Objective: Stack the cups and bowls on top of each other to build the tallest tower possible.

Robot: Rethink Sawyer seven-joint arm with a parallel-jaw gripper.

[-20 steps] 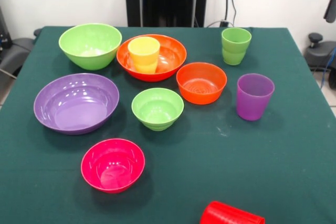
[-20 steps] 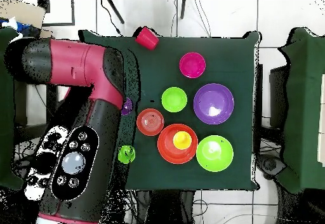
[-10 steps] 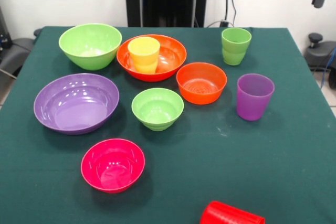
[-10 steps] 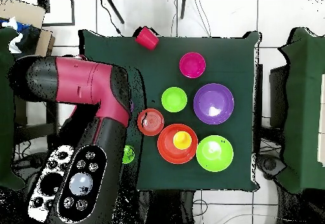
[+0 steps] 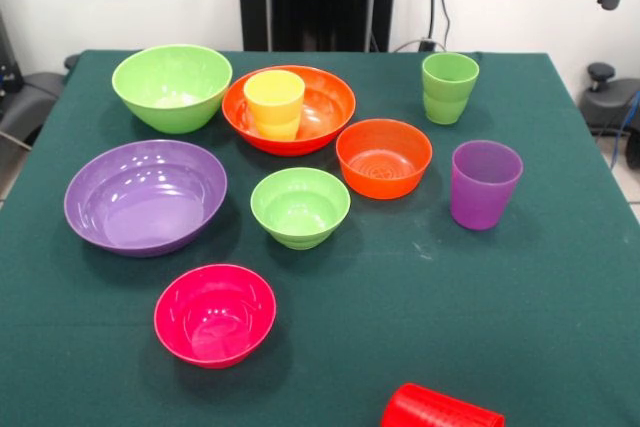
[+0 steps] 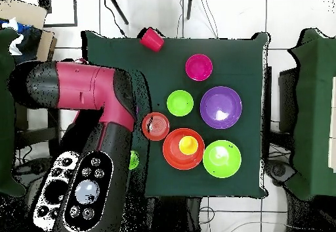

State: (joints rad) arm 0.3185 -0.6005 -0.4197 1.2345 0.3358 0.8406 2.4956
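- Little of the tower is built: the yellow cup [image 5: 274, 103] stands upright inside the large orange bowl [image 5: 320, 99] near the table's [image 5: 520, 327] far edge, and nothing else is stacked.
- The large lime green bowl [image 5: 172, 85] sits by the far left corner, just beside the orange one; the large purple bowl [image 5: 145, 195] lies near the left edge.
- Toward the middle are the small lime green bowl [image 5: 300, 206] and small orange bowl [image 5: 384, 157]; the magenta-pink bowl [image 5: 215, 313] is nearer the front edge.
- The light green cup [image 5: 449, 87] and purple cup [image 5: 485, 183] stand upright toward the right edge; the red cup [image 5: 440, 408] lies on its side at the front edge.
- The arm [image 6: 92, 131] hangs over the table's side by the purple cup; a dark part shows at the front view's top right corner. The claw is wide apart.
- Likely next: descend onto a cup on that side, grip its rim, and carry it to a stack.
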